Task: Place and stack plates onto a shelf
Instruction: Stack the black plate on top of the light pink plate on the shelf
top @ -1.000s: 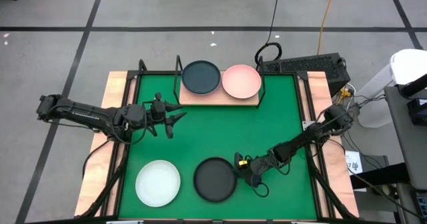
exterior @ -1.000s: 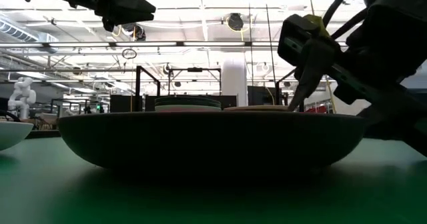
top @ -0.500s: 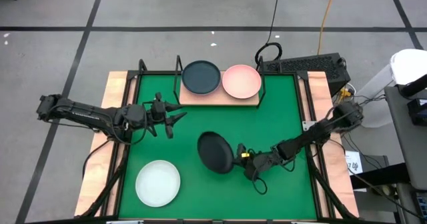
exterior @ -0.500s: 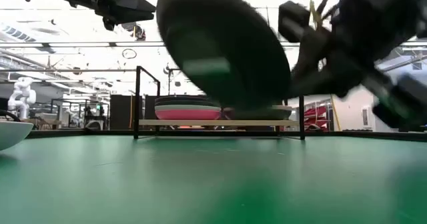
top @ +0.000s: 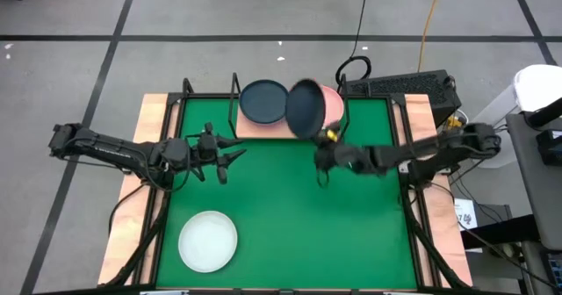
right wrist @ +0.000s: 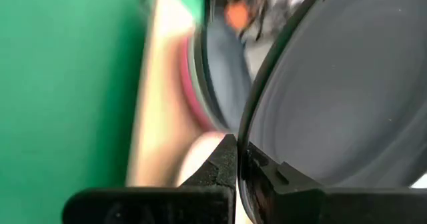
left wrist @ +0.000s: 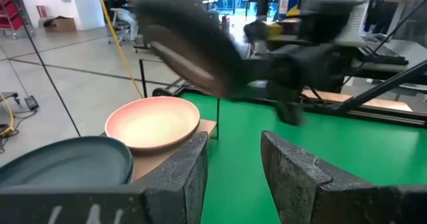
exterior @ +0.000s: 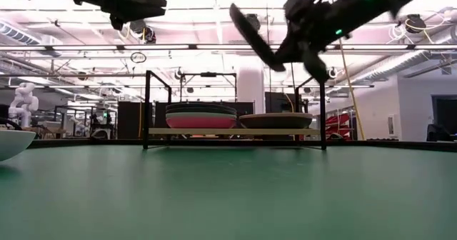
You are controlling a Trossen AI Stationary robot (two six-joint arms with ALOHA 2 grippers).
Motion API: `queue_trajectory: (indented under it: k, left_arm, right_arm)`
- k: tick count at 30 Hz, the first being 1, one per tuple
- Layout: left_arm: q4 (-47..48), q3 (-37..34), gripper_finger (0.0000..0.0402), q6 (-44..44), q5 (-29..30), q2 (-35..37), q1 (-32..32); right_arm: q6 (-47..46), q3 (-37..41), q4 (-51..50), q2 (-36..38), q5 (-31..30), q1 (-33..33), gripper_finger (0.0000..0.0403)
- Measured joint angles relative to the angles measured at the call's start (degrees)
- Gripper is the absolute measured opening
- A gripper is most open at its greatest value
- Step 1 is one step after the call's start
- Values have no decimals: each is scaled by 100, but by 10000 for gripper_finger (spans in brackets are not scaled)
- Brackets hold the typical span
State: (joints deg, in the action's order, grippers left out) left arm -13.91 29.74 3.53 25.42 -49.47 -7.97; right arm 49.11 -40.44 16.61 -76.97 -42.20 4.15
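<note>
The dark plate (top: 306, 108) had risen from the mat, pinched by the right gripper (top: 327, 137) over the shelf (top: 263, 130); a white plate (top: 208, 241) remained; left gripper (top: 230, 153) idled apart

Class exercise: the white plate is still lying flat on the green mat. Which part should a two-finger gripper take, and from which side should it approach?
Probably its rim. The white plate lies flat and alone on the green mat, too wide to span, so pinch the raised edge, one finger inside, one outside. The left gripper is free and could come down onto the rim's nearer edge; the right gripper holds the dark plate that way.
</note>
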Motion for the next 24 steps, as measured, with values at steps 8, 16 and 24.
queue_trajectory:
  k: [8,16,24]
  left_arm:
    - [-9,0,145,-26,1,0,-41]
    - [29,0,145,-14,1,0,-44]
    - [31,2,145,-48,9,-2,-44]
  right_arm:
    - [-610,-1251,-2495,-477,1119,-1574,1]
    - [-903,-1749,-3471,-1019,1544,-2065,0]
    - [-1235,-1747,-3539,-1093,1463,-2111,27]
